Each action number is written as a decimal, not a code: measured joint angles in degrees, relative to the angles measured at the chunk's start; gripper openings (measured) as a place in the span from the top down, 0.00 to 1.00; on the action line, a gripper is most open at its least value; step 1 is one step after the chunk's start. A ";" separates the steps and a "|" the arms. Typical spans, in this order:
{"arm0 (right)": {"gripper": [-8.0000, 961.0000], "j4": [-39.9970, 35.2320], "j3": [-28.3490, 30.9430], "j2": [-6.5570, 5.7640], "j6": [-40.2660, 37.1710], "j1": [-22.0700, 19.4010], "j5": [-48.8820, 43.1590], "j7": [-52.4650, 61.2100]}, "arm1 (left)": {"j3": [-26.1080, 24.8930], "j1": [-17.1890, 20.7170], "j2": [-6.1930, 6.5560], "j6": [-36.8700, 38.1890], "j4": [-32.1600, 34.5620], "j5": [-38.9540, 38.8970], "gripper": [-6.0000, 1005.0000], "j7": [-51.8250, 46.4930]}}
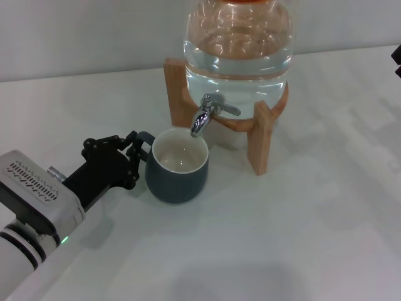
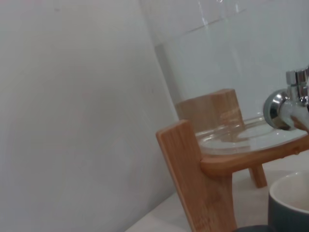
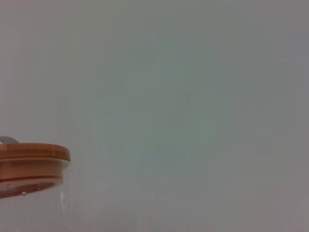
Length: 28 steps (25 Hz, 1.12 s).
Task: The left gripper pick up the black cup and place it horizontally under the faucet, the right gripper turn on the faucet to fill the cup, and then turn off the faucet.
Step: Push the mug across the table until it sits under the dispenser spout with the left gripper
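Head view shows the left pincer (image 1: 133,155) grasping the black cup (image 1: 177,166) by its handle under the faucet (image 1: 205,115) mid-tabletop; an off-centre rim could let water spill.

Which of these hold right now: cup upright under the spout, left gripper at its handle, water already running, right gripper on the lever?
1. The black cup stands upright under the faucet spout. True.
2. The left gripper is at the cup's handle. True.
3. Water is running into the cup. False: no stream shows and the cup's inside looks empty.
4. The right gripper is on the lever. False: only a dark bit shows at the head view's right edge, far from the faucet.
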 joint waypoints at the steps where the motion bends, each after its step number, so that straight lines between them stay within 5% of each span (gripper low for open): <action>1: 0.13 0.00 0.00 0.00 -0.01 0.07 0.00 0.00 | 0.00 -0.04 0.00 -0.13 0.00 0.01 0.90 0.03; 12: 0.13 0.00 -0.11 0.00 -0.19 0.61 0.00 0.00 | -0.37 -0.32 0.00 -1.69 -0.15 0.01 0.89 0.08; 23: 0.13 0.00 -0.70 0.09 -0.47 1.09 0.00 -0.48 | -0.53 -1.08 0.06 -3.93 -0.12 -0.29 0.67 -0.70; 28: 0.13 0.01 -0.70 0.09 -0.53 1.15 0.00 -0.57 | -0.35 -1.26 0.09 -3.96 0.03 -0.15 0.67 -1.22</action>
